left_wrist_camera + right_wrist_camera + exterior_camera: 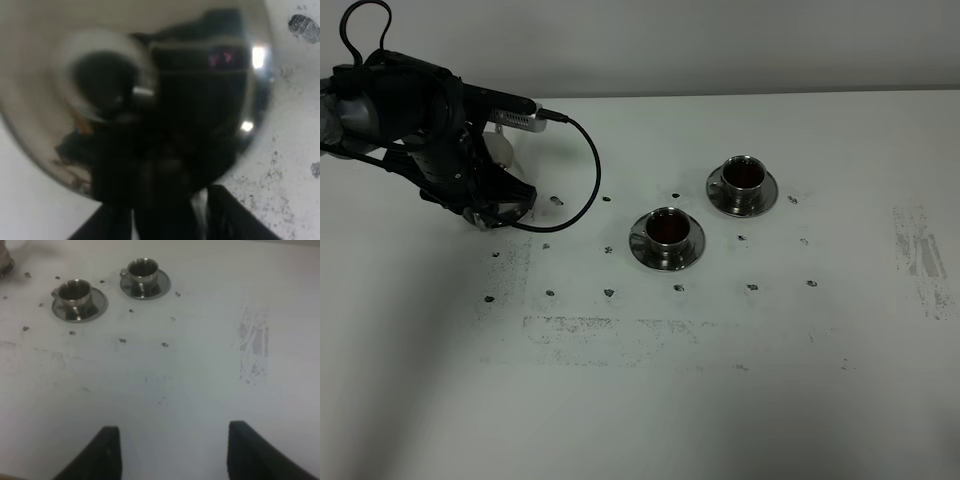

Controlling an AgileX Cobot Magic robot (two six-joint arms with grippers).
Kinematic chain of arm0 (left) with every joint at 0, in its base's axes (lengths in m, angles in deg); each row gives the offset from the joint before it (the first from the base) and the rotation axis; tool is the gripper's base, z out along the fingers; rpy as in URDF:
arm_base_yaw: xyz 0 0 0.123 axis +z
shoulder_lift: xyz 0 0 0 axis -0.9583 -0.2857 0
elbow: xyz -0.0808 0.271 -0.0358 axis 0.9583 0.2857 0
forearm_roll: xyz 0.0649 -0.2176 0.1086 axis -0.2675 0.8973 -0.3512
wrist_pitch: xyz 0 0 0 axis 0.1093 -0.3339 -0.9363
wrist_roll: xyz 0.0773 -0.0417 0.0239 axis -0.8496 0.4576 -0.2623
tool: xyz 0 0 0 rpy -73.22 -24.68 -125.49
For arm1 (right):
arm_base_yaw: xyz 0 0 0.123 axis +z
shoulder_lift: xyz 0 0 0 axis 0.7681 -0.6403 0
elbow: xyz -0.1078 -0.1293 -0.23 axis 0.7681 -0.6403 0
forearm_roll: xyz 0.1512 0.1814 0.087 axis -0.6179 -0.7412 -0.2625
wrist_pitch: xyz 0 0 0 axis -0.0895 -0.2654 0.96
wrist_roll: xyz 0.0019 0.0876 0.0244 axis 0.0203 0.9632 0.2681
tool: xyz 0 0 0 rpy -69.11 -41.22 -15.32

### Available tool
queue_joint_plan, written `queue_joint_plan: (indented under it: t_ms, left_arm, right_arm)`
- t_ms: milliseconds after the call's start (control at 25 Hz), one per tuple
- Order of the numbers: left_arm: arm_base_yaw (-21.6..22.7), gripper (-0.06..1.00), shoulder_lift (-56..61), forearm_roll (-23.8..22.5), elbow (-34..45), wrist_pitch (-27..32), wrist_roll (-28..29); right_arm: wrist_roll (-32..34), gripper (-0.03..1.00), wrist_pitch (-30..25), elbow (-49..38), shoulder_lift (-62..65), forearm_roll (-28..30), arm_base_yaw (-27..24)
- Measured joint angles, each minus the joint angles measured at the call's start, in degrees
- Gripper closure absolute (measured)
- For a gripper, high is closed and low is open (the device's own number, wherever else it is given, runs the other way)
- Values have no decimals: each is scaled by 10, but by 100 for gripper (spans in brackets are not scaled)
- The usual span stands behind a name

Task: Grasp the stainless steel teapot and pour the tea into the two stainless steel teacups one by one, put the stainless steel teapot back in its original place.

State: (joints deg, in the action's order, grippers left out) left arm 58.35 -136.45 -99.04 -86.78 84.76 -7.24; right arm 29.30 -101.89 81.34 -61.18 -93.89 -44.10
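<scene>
White bench [720, 400] carries both filled teacups [667, 236] well off to the side of the left end effector [500, 205], whose jaws are partly open, pressed against the teapot [150, 100]; careless withdrawal might topple it.

White, smudged table [720, 400] under two saucered teacups [667, 238] [742, 186].

A: We see two shiny silver teacups, the nearer teacup [667, 231] and the farther teacup [742, 177], each holding dark reddish-brown tea [668, 228].

B: We agree, and their saucers [667, 256] are the same mirror steel. The table [720, 380] is white, speckled with black smudges and grey scuffs.

A: The left arm [420, 120] looks black to us, its cable [582, 190] black too.

B: The teapot [45, 130] gleams silver, mirroring dark shapes.
</scene>
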Motion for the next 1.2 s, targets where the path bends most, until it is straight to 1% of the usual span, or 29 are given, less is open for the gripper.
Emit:
queue_joint_plan:
  t_ms: [160,280,480,760,960,1200]
  left_arm:
    - [0,52,0,2,0,4,1]
    - [0,52,0,11,0,16,1]
    - [-8,52,11,15,0,18,11]
    - [-24,52,39,-2,3,33,42]
    - [-35,52,103,-19,53,19,51]
    - [-45,52,224,-30,160,-10,53]
  right_arm:
    - [0,51,0,0,0,0,0]
    - [0,51,0,0,0,0,0]
    - [0,51,0,0,0,0,0]
    - [0,51,0,0,0,0,0]
    - [0,51,0,0,0,0,0]
    - [0,51,0,0,0,0,0]
